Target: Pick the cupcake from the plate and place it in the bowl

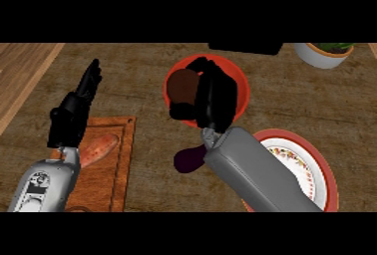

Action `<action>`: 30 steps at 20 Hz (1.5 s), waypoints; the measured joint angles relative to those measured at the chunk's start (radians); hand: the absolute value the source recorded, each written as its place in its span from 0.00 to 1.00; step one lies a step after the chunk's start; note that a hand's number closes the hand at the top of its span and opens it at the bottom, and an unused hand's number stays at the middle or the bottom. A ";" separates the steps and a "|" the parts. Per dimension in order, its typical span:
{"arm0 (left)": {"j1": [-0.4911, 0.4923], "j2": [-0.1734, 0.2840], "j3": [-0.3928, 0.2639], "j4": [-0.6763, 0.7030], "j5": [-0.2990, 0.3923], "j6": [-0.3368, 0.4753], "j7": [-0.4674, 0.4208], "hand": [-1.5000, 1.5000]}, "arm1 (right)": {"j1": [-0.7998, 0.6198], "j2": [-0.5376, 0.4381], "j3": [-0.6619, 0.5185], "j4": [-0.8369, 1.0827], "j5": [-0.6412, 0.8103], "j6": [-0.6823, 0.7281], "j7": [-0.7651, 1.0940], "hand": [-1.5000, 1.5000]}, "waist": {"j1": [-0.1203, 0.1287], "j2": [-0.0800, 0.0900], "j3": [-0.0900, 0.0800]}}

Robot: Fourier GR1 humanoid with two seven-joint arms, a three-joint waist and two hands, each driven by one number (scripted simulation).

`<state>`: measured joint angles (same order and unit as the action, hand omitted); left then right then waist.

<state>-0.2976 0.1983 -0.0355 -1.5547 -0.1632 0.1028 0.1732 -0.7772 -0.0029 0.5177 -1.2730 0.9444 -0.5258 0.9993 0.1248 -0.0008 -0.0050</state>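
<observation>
While my right hand [210,97], fingers curled round the brown cupcake [182,88], hangs over the red round bowl [239,82] for release, my left hand [77,102] rests open.

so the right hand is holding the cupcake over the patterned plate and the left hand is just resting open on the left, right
Not quite. The head view shows the right hand holding the cupcake over the red bowl, not over the patterned plate, which lies nearer the robot under the forearm. The rest is right: the left hand rests open at the left.
</observation>
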 measured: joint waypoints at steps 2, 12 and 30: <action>0.005 -0.004 -0.002 -0.008 -0.002 0.004 0.002 0.50 | -0.039 -0.002 0.025 0.036 0.031 -0.042 0.045 1.00 | -0.003 0.001 0.001; 0.008 0.010 0.034 0.005 -0.002 0.017 -0.003 0.50 | -0.160 -0.008 0.051 0.284 0.175 -0.184 0.110 1.00 | -0.050 0.008 0.003; 0.051 0.008 0.047 -0.037 -0.005 0.019 -0.016 0.50 | -0.192 -0.002 -0.222 0.765 0.129 -0.386 -0.026 0.00 | -0.072 0.021 0.007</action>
<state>-0.2468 0.2062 0.0114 -1.5921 -0.1686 0.1215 0.1573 -0.9695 -0.0051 0.2960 -0.5080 1.0737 -0.9117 0.9736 0.0531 0.0202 0.0016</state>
